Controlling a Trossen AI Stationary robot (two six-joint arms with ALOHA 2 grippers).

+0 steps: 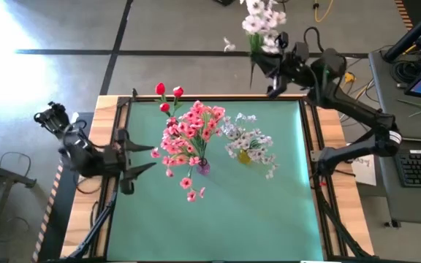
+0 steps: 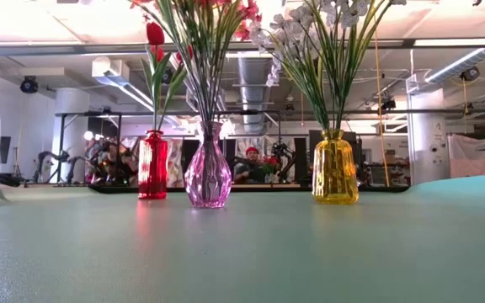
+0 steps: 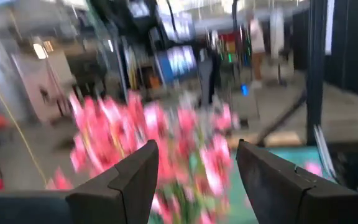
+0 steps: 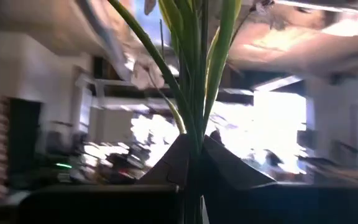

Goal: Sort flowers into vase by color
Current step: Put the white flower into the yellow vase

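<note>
three vases stand in a row near the bench's (image 1: 218,219) far side: a red vase (image 2: 152,165), a pink vase (image 2: 208,168) and a yellow vase (image 2: 335,169), each apart from its neighbour. the red one holds a few red flowers (image 1: 168,95), the pink one a thick bunch of pink flowers (image 1: 190,139), the yellow one white flowers (image 1: 251,142). a fourth bunch, a white spray (image 1: 263,25), is pinched by its green stems in the right pincer (image 1: 258,58), pressed together, high beyond the bench's far right corner. the left pincer (image 1: 152,159) sits spread and empty at the left edge, just beside the pink bunch. the near half of the green mat lies open.
</note>
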